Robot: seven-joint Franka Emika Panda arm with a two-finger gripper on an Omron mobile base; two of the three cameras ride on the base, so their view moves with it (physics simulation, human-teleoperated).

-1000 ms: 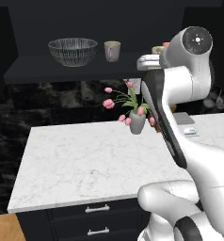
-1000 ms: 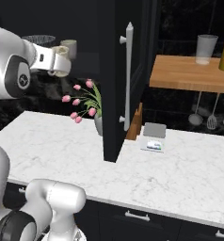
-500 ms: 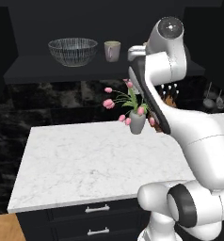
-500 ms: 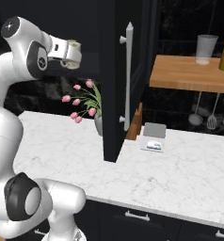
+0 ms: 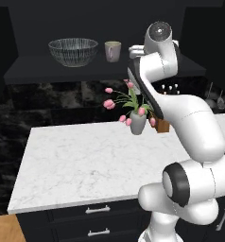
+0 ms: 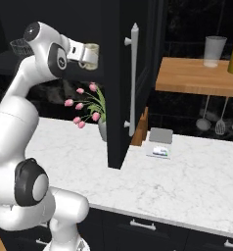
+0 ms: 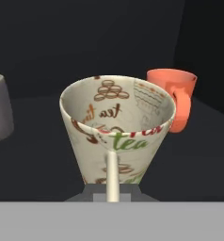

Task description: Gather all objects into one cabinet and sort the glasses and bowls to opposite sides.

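— Hand view first: what sits at the fingers?
— A speckled tan cup (image 7: 117, 129) printed with "tea" lettering, upright, mouth up, its thin pale handle running straight down towards the camera. The gripper (image 7: 112, 190) is pinched shut on it at the handle, low on the cup.

— Anything inside it?
— No, the inner wall is bare down to the bottom.

— And around it?
— Beyond the fingers and to their right stands an orange cup (image 7: 172, 94), upright, handle turned to the right, apart from the held cup. Off to the left edge is a pale grey cup (image 7: 0, 108), also apart. Both rest on the dark shelf (image 7: 48, 155).

— Where is this from the base views?
— Left base view: the shelf of the black wall cabinet (image 5: 34, 71) carries the ribbed glass bowl (image 5: 73, 51), empty, with the grey cup just beside it. Right base view: the held cup (image 6: 91, 55) is at the cabinet, next to the open door (image 6: 133, 83).

— Below?
— A vase of pink tulips (image 5: 133, 113) on the marble counter (image 5: 76, 160).
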